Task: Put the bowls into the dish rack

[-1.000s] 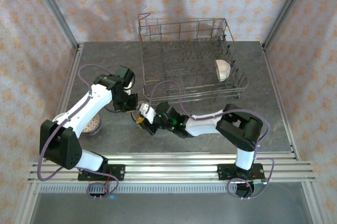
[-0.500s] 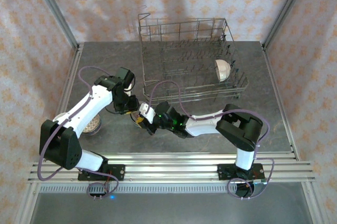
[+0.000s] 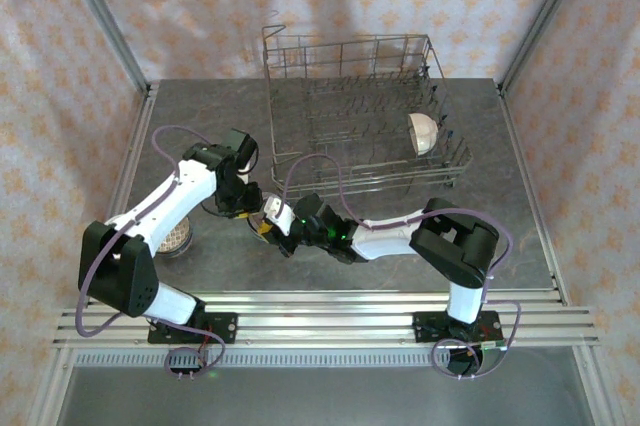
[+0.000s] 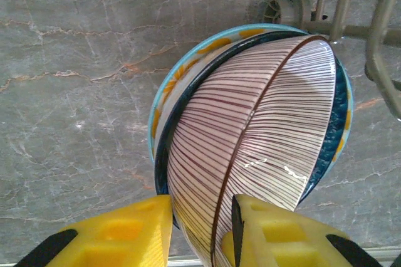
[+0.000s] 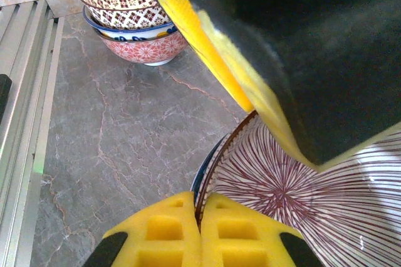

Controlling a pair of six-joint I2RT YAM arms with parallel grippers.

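Observation:
A white bowl with maroon stripes (image 4: 263, 123) tilts up out of a dark blue bowl (image 4: 339, 110), which rests in a light-blue and yellow bowl (image 4: 188, 69). My right gripper (image 5: 200, 217) is shut on the striped bowl's (image 5: 301, 192) near rim. My left gripper (image 4: 200, 229) is open astride the same wall a little further along, one finger outside and one inside, with a gap showing. Both grippers, left (image 3: 252, 208) and right (image 3: 268, 221), meet at this stack in front of the wire dish rack (image 3: 350, 116). A cream bowl (image 3: 424, 133) stands in the rack's right end.
Another stack of patterned bowls (image 5: 131, 10) sits at the table's left by the left arm (image 3: 176, 239). The rack's foot and lower wires (image 4: 382, 29) lie just beyond the striped bowl. Metal rails (image 3: 320, 311) run along the near table edge.
The left arm has shifted slightly toward the bowl stack. The right arm has stayed where it was.

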